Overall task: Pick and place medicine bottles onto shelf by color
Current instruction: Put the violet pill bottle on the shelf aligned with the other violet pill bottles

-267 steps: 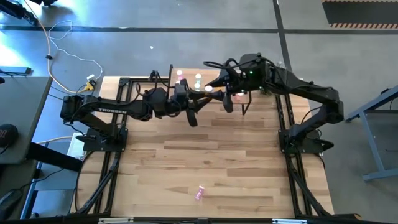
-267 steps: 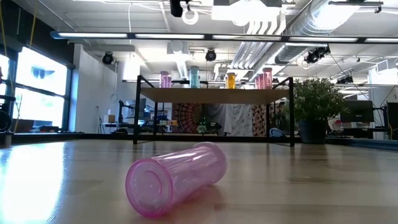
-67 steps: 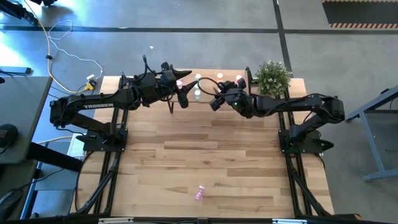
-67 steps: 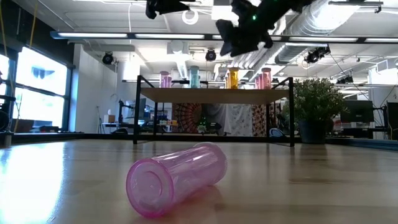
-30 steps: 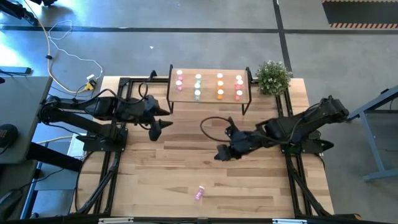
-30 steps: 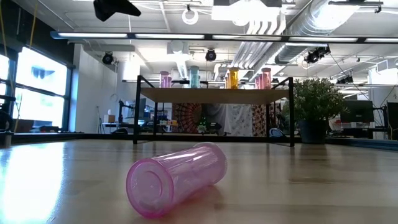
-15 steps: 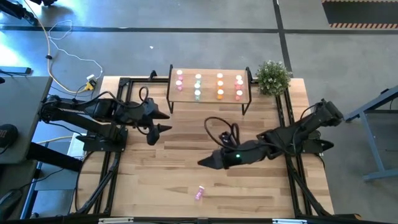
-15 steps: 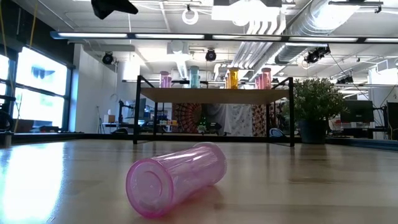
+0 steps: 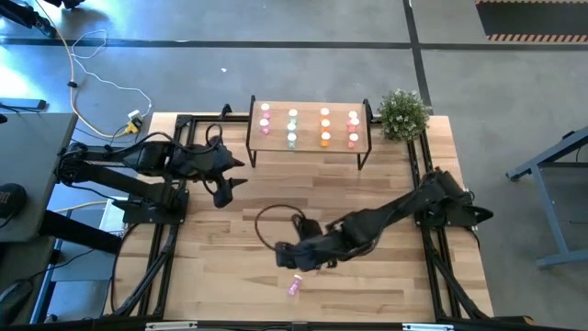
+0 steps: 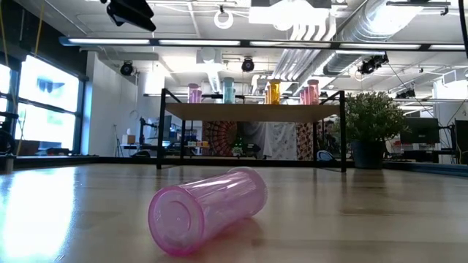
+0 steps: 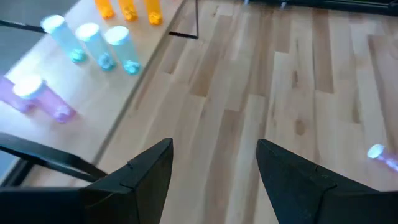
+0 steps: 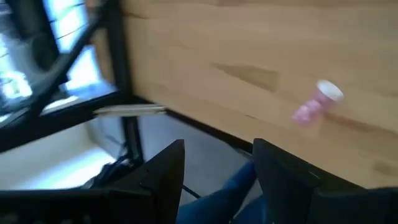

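Reaching toward the lone pink plastic bottle (image 9: 295,286) lying near the bench's (image 9: 220,267) front edge, right tool (image 9: 282,256) spread and empty, ready to straddle it; left tool (image 9: 225,188) released, waiting by the light-wood shelf (image 9: 309,147).

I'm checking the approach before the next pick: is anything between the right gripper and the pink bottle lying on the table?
Nothing visible. The right gripper, open, hovers well above the lying pink bottle, with only air between them. The left gripper waits well away, near the shelf.

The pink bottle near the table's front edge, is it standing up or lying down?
Lying down: the pink bottle rests on its side on the table, its round end facing the low camera.
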Action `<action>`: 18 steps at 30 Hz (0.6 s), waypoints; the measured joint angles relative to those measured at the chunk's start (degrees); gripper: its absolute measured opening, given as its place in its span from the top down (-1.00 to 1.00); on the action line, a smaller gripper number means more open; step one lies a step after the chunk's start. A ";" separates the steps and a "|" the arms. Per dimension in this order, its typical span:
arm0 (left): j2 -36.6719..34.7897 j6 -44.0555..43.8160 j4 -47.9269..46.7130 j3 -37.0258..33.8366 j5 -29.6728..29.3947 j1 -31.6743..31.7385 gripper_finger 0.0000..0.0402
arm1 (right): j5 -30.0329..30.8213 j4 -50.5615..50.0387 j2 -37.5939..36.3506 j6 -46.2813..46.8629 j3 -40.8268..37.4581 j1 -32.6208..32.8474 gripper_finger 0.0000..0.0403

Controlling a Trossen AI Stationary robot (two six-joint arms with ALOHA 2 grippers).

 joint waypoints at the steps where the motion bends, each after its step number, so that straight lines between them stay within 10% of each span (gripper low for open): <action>1: -0.25 0.52 -0.14 0.00 -0.02 0.36 -0.10 | -0.73 -0.36 1.08 1.89 0.00 0.23 0.10; 18: -5.86 2.19 -0.65 0.02 0.02 3.96 -0.10 | -8.06 0.30 15.72 16.06 -0.07 2.49 0.10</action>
